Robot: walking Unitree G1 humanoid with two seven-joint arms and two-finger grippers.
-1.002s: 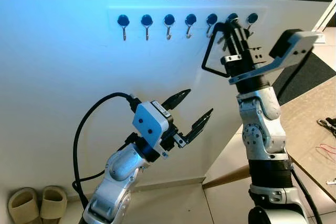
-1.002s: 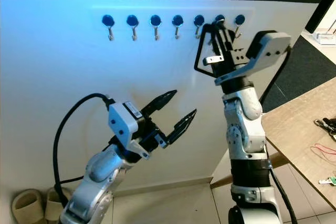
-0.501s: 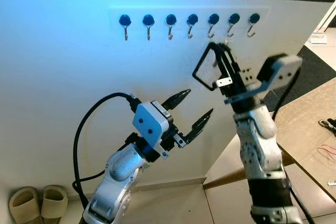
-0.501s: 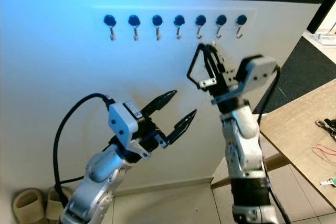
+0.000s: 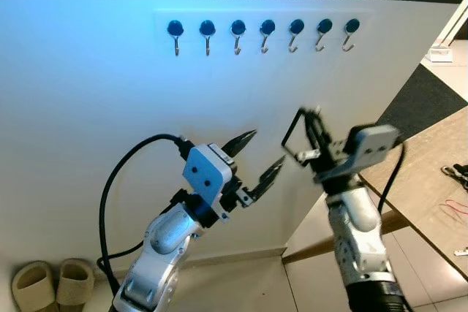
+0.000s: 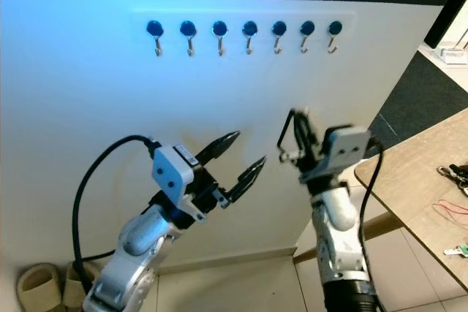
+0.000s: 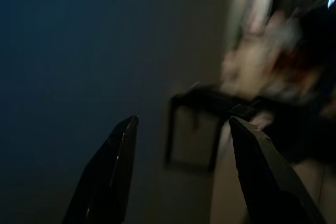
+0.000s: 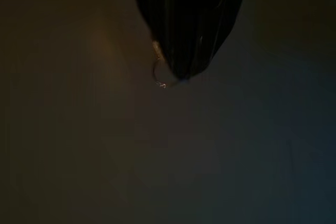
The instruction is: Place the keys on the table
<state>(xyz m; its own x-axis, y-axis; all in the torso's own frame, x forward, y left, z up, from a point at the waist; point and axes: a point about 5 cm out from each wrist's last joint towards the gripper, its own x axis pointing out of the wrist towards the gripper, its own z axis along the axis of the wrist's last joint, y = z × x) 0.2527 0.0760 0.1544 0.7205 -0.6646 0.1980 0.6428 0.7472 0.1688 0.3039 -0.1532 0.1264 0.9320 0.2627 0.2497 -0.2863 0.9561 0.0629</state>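
Keys (image 5: 308,156) hang pinched in the right end effector (image 5: 316,123); left end effector (image 5: 261,158) spread.

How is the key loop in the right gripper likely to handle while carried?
Held in the shut right gripper, the key loop shows small and curved at the fingertips. It looks thin, so likely light. The small silvery piece on it may swing during the move.

Right pincer (image 5: 313,131) below wall hooks (image 5: 265,33)
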